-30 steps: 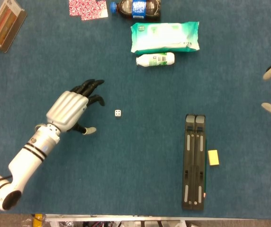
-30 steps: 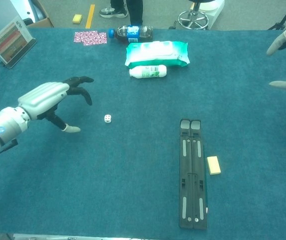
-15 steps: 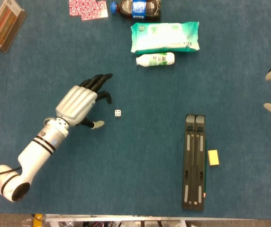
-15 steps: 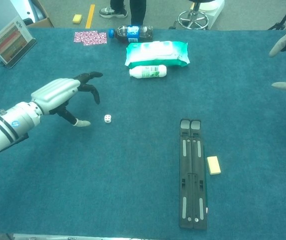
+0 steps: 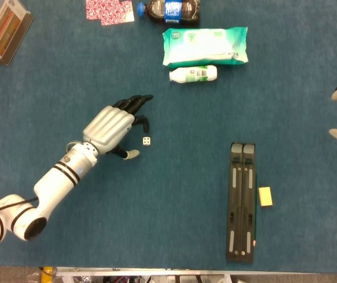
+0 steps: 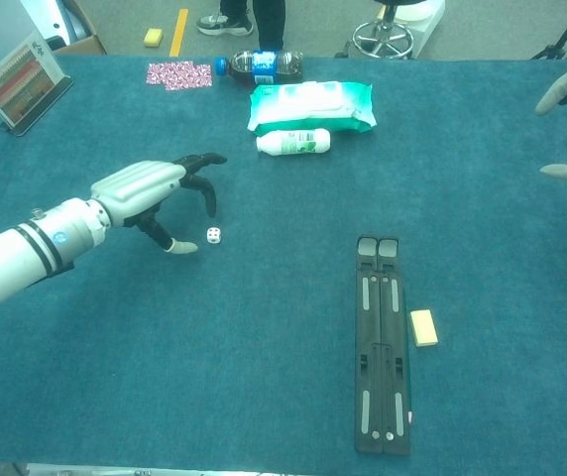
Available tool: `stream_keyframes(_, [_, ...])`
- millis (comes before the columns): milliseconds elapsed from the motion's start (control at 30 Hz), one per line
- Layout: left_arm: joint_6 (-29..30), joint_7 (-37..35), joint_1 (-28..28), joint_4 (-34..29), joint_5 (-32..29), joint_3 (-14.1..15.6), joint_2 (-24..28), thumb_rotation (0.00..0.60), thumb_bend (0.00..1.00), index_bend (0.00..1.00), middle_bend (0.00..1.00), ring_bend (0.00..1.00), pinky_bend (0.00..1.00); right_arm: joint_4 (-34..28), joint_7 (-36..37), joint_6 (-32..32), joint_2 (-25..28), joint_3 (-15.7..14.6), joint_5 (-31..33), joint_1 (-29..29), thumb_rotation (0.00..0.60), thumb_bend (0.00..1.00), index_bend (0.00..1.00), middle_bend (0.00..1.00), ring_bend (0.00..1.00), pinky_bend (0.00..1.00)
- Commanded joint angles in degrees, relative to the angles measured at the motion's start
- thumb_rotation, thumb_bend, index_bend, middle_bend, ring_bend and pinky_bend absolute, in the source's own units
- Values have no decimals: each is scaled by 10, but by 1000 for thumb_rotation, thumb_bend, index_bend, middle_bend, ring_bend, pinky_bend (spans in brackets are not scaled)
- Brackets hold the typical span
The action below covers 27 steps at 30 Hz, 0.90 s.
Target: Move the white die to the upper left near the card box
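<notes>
The left hand [image 5: 111, 128] is held open and empty, fingers spread just beside the die [image 5: 146, 141], presumably so it can be pinched. The die, a small white cube with dark pips, lies on the table [image 5: 174, 194] at the hand's four o'clock.

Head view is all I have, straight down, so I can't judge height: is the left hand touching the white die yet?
Observer: No. From the chest view the left hand is arched with its palm raised off the table, dark fingers curling downward, and none of them reaches the white die.
Operator: Where is the thumb, height-wise?
Observer: Its pale tip sits low, close to the table surface, just left of the die and apart from it.
</notes>
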Motion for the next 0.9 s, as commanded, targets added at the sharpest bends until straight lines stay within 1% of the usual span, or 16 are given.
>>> stream_keyframes(33, [-5,2,-6,5,-3,-1,-6,600,185,423,0,0,140,0,1,0,0,0,0,0,600,5,427,373,291,478])
stream_keyframes(667, [-33,8,-32,30,-33,-3,-26,600,188,438,0,0,140,6,11,2,1,-3,0,-2,600,5,427,373,291,478])
stream_keyframes(900, [-42,2,-39,45,-39,-1,-34,600,221,460,0,0,140,7,13,5,2,-3,0,-5,600,5,427,373,291,478])
